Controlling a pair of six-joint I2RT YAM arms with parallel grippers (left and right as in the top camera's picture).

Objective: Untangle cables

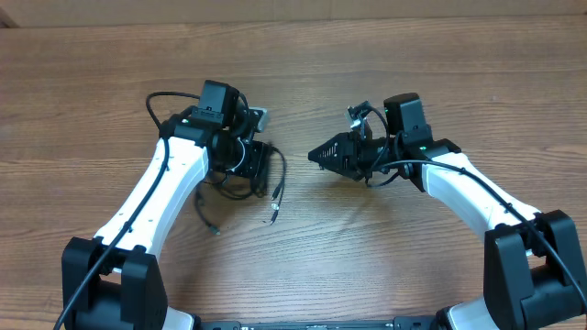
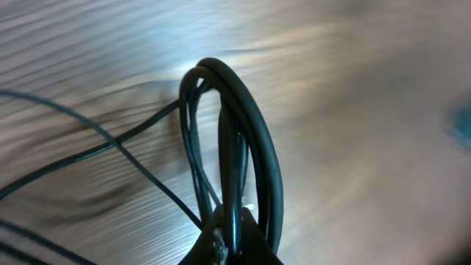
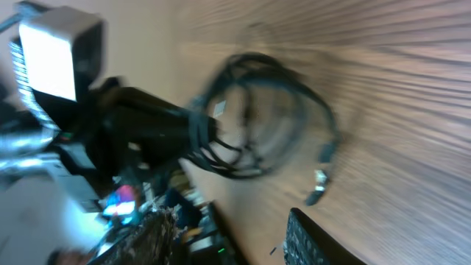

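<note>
Overhead, the left pincer (image 1: 249,158) is clamped shut on the bundle of thin black cables (image 1: 278,183), left of centre above the brown wood-grain surface (image 1: 367,257), its silvery plug ends (image 1: 274,218) trailing nearward, likely to anchor the tangle. The right pincer (image 1: 316,154), part open and empty, points at it from the right, seemingly poised to pull a strand free.
</note>
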